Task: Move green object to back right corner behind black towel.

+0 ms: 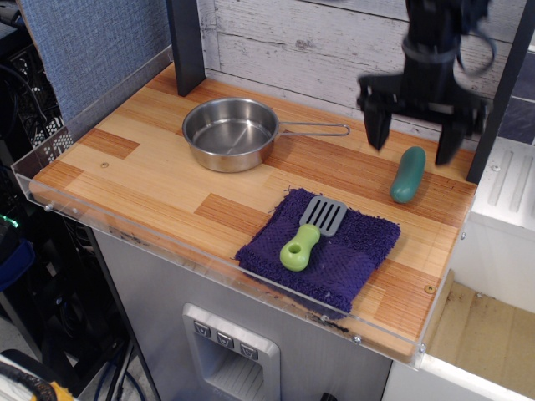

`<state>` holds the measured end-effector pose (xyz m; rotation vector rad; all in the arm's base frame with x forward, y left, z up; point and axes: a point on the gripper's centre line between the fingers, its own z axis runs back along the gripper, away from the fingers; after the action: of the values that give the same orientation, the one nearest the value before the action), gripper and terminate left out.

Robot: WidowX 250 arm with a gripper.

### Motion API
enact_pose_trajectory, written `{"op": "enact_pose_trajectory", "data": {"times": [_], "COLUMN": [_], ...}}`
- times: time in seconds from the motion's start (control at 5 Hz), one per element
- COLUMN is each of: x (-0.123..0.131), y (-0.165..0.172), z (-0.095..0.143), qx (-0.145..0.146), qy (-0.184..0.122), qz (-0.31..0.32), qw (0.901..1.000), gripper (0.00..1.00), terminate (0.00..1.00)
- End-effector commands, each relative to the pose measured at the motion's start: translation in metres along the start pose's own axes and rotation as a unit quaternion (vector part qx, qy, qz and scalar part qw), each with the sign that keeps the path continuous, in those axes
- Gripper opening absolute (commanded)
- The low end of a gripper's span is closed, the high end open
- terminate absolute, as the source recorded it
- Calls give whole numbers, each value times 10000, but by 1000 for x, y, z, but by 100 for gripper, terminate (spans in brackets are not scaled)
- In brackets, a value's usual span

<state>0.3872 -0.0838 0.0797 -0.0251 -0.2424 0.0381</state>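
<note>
From my seat the counter (150, 180) fills most of the view, a striped wooden top with a clear lip along its front and left edges, there I suppose to stop anything sliding off; the planked wall closes off the back, so the far right corner is a natural pocket for parking things. The gripper (412, 138) hangs above that corner, released, its two fingers spread wide and clear of everything below; I read that as a let-go, since nothing sits between them. The black towel (322, 251) lies flat near the front right, a little skewed to the edge; it serves as the landmark here, so I leave it be. The steel pan (230, 132) sits at back centre, handle pointing right toward the arm's side, empty and well apart from the work. On the towel rests the spatula (309, 234), slotted head away from me, lime handle toward the front; it plays no part in this job. Smallest, the green object (408, 174) lies on its side on bare wood in the back right corner, behind the towel and apart from it, just below the open fingers; I judge the placement done.
</note>
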Motion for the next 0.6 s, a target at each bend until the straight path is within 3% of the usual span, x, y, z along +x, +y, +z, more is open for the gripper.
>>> {"op": "enact_pose_trajectory", "data": {"times": [0.0, 0.4], "x": [-5, -22], "y": [30, 40], "z": [98, 93], "qx": [-125, -258], "qy": [-321, 132], "qz": [450, 250], "qw": [9984, 9993], "gripper": [100, 100], "terminate": [0, 0]}}
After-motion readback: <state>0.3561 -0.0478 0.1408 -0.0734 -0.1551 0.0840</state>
